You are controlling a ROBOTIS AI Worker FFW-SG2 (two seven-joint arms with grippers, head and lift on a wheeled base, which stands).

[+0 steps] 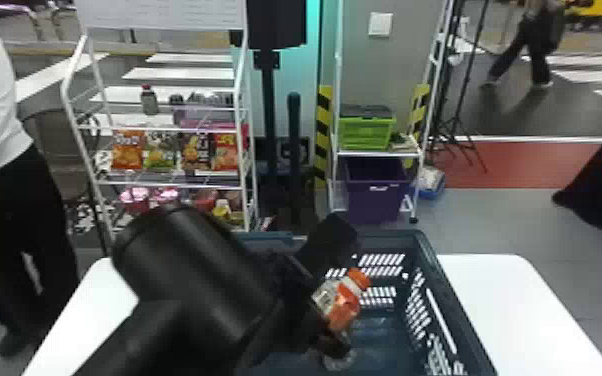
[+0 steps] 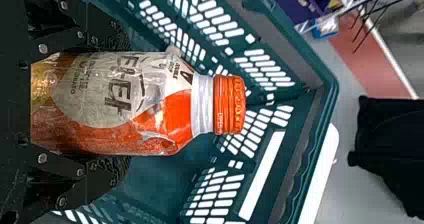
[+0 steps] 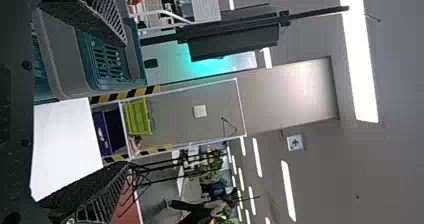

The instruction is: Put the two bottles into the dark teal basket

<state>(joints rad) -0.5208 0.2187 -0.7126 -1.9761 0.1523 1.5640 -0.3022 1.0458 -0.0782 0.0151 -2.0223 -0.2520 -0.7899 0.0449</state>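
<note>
Nearest, lower ctr of the head view: L gripper [image 1: 332, 332], jaws closed around an orange-capped bottle [image 1: 340, 306], cap tilted up & toward frame right. In the L wrist view the bottle lies lengthwise btwn both fingers. R gripper [image 3: 125, 103], in its own wrist view: jaws wide apart, nothing btwn them. Just beyond, the dark teal basket [image 1: 390, 245] fills the lower ctr on the white tabletop [image 1: 520, 300]; the bottle is w/in its outline. Farther back: snack rack [image 1: 160, 15], upper L; purple bin [image 1: 375, 195], R of ctr.

Step in hand, prob.: placing a bottle; can't tell if no. 1 or 2. Next: lower it toward the basket floor, clear of the walls, then open L jaws & lift out.
</note>
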